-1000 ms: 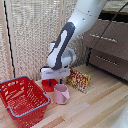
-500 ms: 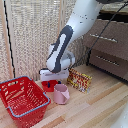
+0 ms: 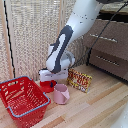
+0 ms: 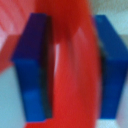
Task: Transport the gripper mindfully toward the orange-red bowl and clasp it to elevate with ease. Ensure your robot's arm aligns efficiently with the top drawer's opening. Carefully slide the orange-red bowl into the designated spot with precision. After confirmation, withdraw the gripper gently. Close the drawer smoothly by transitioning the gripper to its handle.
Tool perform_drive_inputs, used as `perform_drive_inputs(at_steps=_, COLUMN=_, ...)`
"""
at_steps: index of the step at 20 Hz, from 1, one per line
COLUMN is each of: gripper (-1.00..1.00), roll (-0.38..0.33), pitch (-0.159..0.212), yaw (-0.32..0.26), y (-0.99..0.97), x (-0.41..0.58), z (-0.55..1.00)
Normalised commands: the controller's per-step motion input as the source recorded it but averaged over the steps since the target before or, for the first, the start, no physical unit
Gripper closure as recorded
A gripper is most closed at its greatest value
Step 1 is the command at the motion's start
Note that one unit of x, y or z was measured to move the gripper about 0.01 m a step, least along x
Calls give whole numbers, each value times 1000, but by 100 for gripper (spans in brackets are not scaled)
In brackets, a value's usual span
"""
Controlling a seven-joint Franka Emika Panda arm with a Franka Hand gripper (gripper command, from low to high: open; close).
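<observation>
In the exterior view my white gripper [image 3: 49, 78] hangs low at the end of the robot's arm [image 3: 75, 27], right over the orange-red bowl [image 3: 47, 87] on the wooden floor. The wrist view is blurred: my gripper [image 4: 70, 67] is open, its blue fingers [image 4: 32, 65] standing on either side of a red wall of the orange-red bowl [image 4: 72, 45]. The dresser stands at the exterior view's right, with the top drawer [image 3: 107, 31] and its silver handle [image 3: 101, 37] above a lower drawer.
A pink cup [image 3: 61, 93] stands just to the exterior view's right of the bowl, and a yellow-red snack box [image 3: 80, 80] lies beyond it. A big red plastic basket [image 3: 22, 100] sits on the exterior view's left. A wicker screen [image 3: 35, 35] is behind.
The arm has sunk a little, bringing the gripper down onto the bowl. The bowl has shifted a little to the left; the cup and basket have stayed put.
</observation>
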Motion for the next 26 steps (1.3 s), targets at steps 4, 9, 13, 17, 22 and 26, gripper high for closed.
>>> perform_drive_inputs(at_steps=4, gripper=100, roll=28, pitch=-7, yaw=-12, y=-44, x=76, z=302)
perform_drive_inputs(at_steps=9, gripper=100, roll=3, pitch=0, yaw=-79, y=-85, x=66, z=691)
perform_drive_inputs(at_steps=13, gripper=100, roll=-15, pitch=0, yaw=-28, y=-68, x=64, z=890)
perform_drive_inputs(at_steps=17, gripper=100, roll=-14, pitch=0, yaw=-6, y=-101, x=161, z=878)
perform_drive_inputs(at_steps=22, gripper=100, roll=-16, pitch=0, yaw=-36, y=-35, x=116, z=813)
perform_drive_inputs(at_steps=26, gripper=100, roll=-22, pitch=0, yaw=-28, y=-8, x=57, z=750)
